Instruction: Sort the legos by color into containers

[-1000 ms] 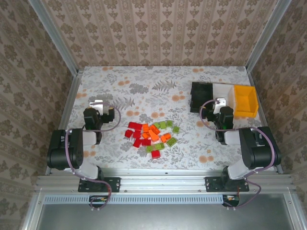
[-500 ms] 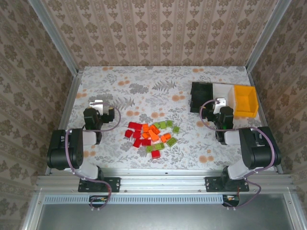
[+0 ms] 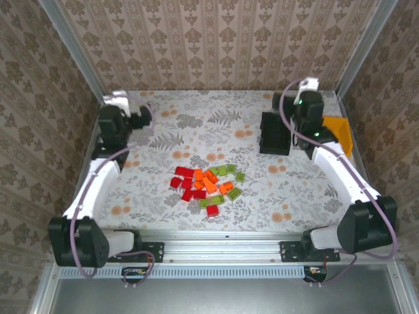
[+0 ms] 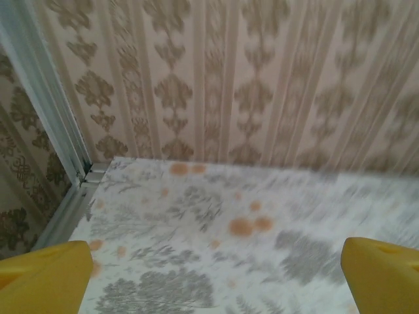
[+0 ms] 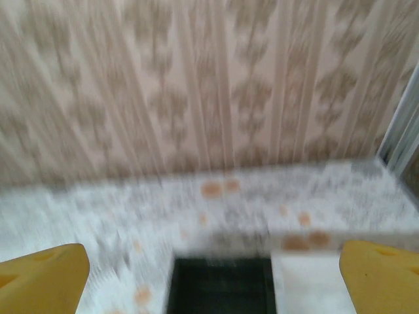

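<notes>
Left arm (image 3: 98, 176): stretched forward from its base along the left edge of the floral-patterned counter (image 3: 196, 124), wrist high near the far left corner.

Left hand (image 4: 209, 278): points toward the back wall. Its two yellow fingertips (image 4: 39, 278) stand at opposite edges of the wrist view, spread wide with nothing between them. Below them is bare counter.

Right arm (image 3: 340, 173): likewise reaching forward along the right side, wrist raised over the far right corner above the row of bins.

Right hand (image 5: 209, 278): spread wide, yellow fingertips (image 5: 39, 281) far apart and holding nothing. The wrist view is blurred.

Black rectangular open-topped plastic bin (image 3: 275, 134): sits at the far right of the counter, directly under the right hand in the wrist view. A pale bin (image 5: 304, 288) touches its right side. The orange-yellow plastic bin (image 3: 337, 127) is partly hidden behind the right arm.

Small red, orange and light green plastic lego bricks (image 3: 206, 183): in one loose heap at mid-counter, near the front, well apart from both hands and from the bins. Red bricks lie mostly left, green right, orange between.
</notes>
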Robot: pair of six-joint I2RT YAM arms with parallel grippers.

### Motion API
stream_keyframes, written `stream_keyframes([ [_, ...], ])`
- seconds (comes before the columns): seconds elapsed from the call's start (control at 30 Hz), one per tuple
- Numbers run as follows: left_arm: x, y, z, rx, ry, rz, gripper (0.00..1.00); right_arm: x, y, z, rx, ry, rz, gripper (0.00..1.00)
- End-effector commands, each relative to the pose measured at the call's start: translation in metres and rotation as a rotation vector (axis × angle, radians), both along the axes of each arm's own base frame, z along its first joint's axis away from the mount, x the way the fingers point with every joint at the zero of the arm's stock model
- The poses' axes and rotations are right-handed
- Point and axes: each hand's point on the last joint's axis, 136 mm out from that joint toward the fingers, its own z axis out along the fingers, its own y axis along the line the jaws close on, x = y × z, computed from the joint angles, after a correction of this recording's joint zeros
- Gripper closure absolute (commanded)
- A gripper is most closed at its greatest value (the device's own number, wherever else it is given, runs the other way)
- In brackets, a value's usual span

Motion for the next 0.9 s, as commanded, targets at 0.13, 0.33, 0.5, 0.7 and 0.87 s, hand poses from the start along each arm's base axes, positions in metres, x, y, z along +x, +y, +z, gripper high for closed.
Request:
stream_keyframes([
  [0.13,-0.042,0.009,-0.081,-0.517,0.37,0.015,0.0,0.01,0.012,-0.103,0.215,0.458,0.027,0.25],
  [0.33,-0.061,-0.011,-0.146,-0.546,0.619,-0.055,0.12,0.026,0.049,-0.173,0.213,0.637,0.08,0.21],
  [0.5,-0.062,-0.028,-0.157,-0.57,0.65,-0.098,0.12,0.036,0.069,-0.228,0.251,0.734,0.128,0.21],
  [0.7,-0.057,-0.044,-0.161,-0.552,0.673,-0.146,0.11,0.039,0.12,-0.252,0.243,0.787,0.257,0.22],
  [0.87,-0.046,-0.065,-0.169,-0.522,0.704,-0.181,0.11,0.037,0.193,-0.252,0.222,0.775,0.397,0.22],
])
